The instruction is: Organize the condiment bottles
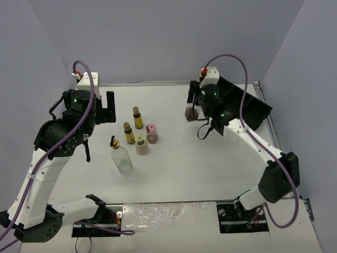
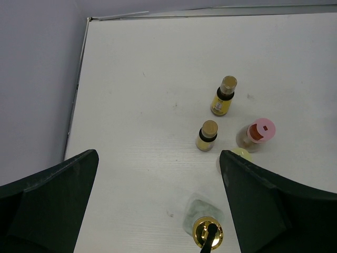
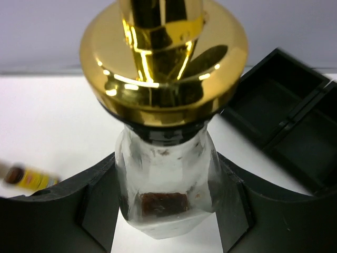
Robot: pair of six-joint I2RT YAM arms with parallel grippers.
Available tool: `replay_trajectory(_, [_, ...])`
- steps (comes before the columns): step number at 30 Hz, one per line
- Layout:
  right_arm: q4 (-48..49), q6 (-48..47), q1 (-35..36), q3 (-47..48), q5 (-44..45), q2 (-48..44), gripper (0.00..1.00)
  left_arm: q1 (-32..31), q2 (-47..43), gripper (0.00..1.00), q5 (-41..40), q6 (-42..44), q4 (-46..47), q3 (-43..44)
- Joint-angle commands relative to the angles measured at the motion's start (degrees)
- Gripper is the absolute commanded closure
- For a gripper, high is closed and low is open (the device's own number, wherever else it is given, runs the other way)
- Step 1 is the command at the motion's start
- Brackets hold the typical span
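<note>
- Black tray (image 1: 253,108): far right.
- Clear glass bottle (image 3: 167,174), gold spout collar, dark residue at base: pinched in my right gripper (image 3: 166,211), beside the tray.
- Second clear bottle (image 1: 122,159): near my left gripper (image 2: 160,205), jaws spread.
- Four small bottles (image 1: 138,118): clustered mid-table.

- Light: bright, even and diffuse; tabletop (image 1: 174,174) reads white, shadows faint and soft-edged.
- Glare: rippled sheen along the tabletop's near edge, top view; hard highlights on gold pour spout (image 3: 163,63) of clear glass bottle (image 3: 166,174).
- Blur: amber bottle (image 3: 29,178) smeared at right wrist view's left edge.
</note>
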Motion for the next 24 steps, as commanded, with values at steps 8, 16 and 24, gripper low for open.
replay_trajectory(8, [10.1, 2.2, -15.7, 34.0, -0.7, 27.6, 1.00, 0.5, -1.1, 0.03, 2.6, -0.5, 4.7, 0.0])
replay_trajectory(16, [13.3, -1.4, -17.5, 50.1, 2.0, 40.7, 1.00, 0.5, -0.3, 0.03, 4.7, 0.6, 5.8, -0.8])
replay_trajectory(24, [16.6, -2.3, -19.3, 51.1, 2.9, 42.7, 1.00, 0.8, 0.7, 0.03, 4.4, 2.4, 6.7, -0.9])
